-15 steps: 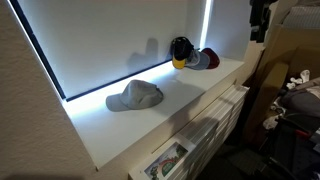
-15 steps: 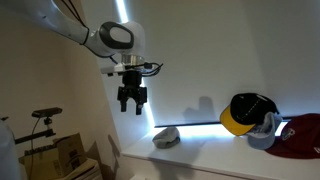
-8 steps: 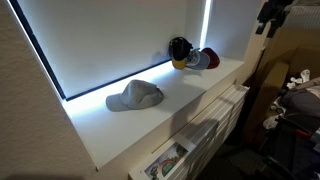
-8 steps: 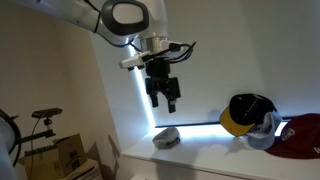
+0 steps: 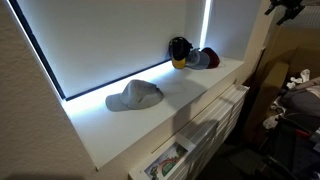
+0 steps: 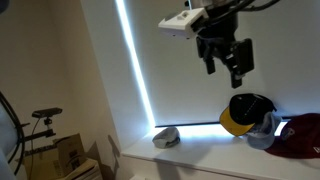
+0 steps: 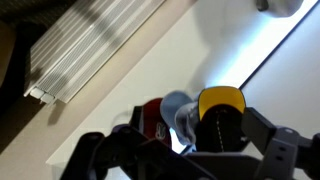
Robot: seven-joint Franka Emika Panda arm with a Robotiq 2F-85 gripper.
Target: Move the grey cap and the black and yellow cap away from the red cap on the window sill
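The black and yellow cap (image 6: 245, 112) stands on the white window sill (image 5: 110, 130) against the blind; it also shows in an exterior view (image 5: 180, 50) and the wrist view (image 7: 222, 115). The blue-grey cap (image 6: 262, 131) (image 7: 176, 112) lies pressed between it and the red cap (image 6: 300, 136) (image 5: 209, 58) (image 7: 150, 116). My gripper (image 6: 228, 62) hangs open and empty in the air above the black and yellow cap, well clear of it. In the wrist view its fingers (image 7: 190, 145) frame the three caps.
A light-grey cap (image 5: 133, 95) (image 6: 166, 137) lies alone further along the sill. A white radiator (image 7: 90, 45) (image 5: 205, 125) runs below the sill's front edge. Cluttered things stand on the floor beside it (image 5: 295, 100).
My gripper has risen and travelled along the sill, from near the pale cap to above the three clustered caps. The caps have not moved.
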